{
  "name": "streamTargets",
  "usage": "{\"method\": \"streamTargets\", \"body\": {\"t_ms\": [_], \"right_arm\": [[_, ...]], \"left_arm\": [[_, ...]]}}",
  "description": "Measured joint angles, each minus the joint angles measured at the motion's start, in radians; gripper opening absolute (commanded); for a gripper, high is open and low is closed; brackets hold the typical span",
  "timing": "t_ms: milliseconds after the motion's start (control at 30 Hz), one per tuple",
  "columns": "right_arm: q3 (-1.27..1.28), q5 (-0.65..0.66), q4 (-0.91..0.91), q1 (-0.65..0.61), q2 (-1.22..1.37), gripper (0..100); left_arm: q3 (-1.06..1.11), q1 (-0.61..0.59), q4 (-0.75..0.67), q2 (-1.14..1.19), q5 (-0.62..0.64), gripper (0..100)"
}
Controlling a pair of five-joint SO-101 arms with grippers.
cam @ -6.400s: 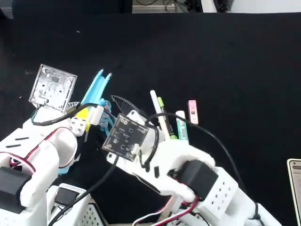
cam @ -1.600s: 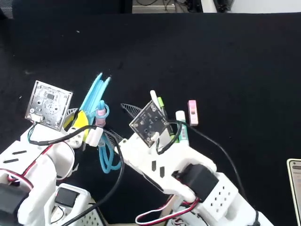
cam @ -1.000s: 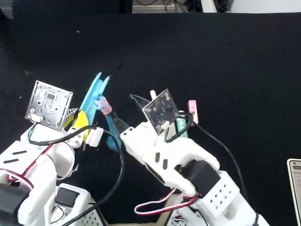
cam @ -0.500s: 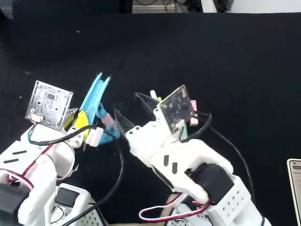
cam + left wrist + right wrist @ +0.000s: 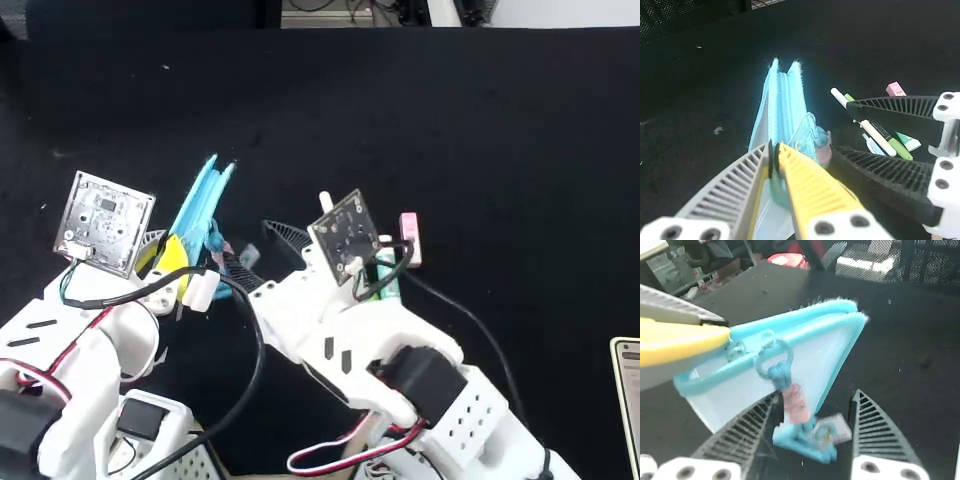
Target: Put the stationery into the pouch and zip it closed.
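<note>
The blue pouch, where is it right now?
In the high view the blue pouch is held up left of centre over the black table, its near end pinched by the left hand, with the open right hand around its zipper charm.

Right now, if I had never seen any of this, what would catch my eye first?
The light blue pouch stands out against the black table, pinched by the left gripper with its yellow finger. The right gripper is open, its black fingers on either side of the pink charm hanging from the zipper. Beside them on the table lie a few pens and a small pink block.
</note>
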Motion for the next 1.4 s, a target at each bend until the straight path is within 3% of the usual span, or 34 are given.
{"method": "streamTargets", "body": {"t_ms": [467, 867, 1233, 1400], "right_arm": [[0.006, -0.003, -0.009, 0.018, 0.0, 21.7], [0.006, -0.003, 0.048, -0.081, 0.0, 21.7], [0.227, -0.003, -0.354, -0.092, 0.0, 21.5], [0.229, 0.003, -0.391, -0.089, 0.0, 20.7]], "left_arm": [[0.0, 0.0, 0.0, 0.0, 0.0, 3], [0.0, 0.0, 0.0, 0.0, 0.0, 3], [0.0, 0.0, 0.0, 0.0, 0.0, 3], [0.0, 0.0, 0.0, 0.0, 0.0, 3]]}}
